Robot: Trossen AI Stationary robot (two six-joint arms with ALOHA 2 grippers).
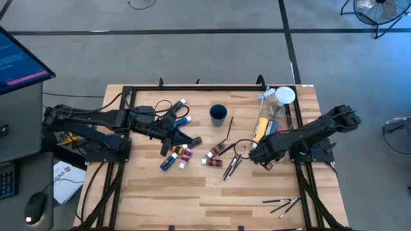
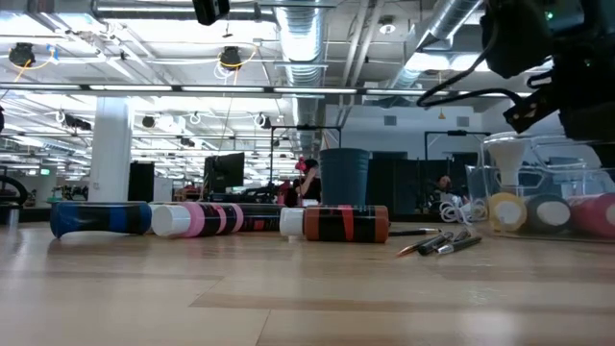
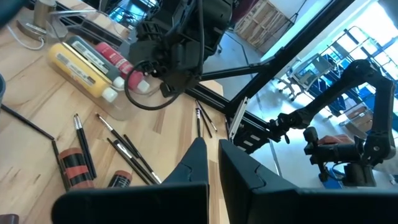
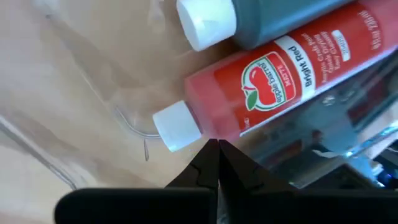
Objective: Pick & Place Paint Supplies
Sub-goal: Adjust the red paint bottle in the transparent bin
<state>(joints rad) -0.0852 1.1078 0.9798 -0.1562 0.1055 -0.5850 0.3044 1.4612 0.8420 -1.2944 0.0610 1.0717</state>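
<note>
A clear bin (image 1: 280,113) at the table's right holds a yellow bottle (image 1: 259,130), a red paint bottle (image 4: 280,78) and a dark one (image 4: 280,18), all lying on their sides. My right gripper (image 1: 258,154) is shut and points steeply down over the bin's near end; its tips (image 4: 217,152) are at the red bottle's shoulder. My left gripper (image 1: 192,140) is shut and held above the small tubes (image 1: 174,157). More tubes (image 1: 215,153) and thin brushes (image 1: 231,163) lie at mid-table. My right gripper comes from above with shut fingers, their tips right by the red bottle's shoulder (image 4: 202,127), just behind its white cap (image 4: 177,124). Whether they touch the bottle or the clear bin, I cannot tell. The bottle lies on its side in the bin.
A dark cup (image 1: 218,114) stands behind the tubes. A clear jar with a white lid (image 1: 284,96) and a white cord sit at the far right corner. Several more brushes (image 1: 282,204) lie near the front right. A black frame (image 1: 192,88) rims the table.
</note>
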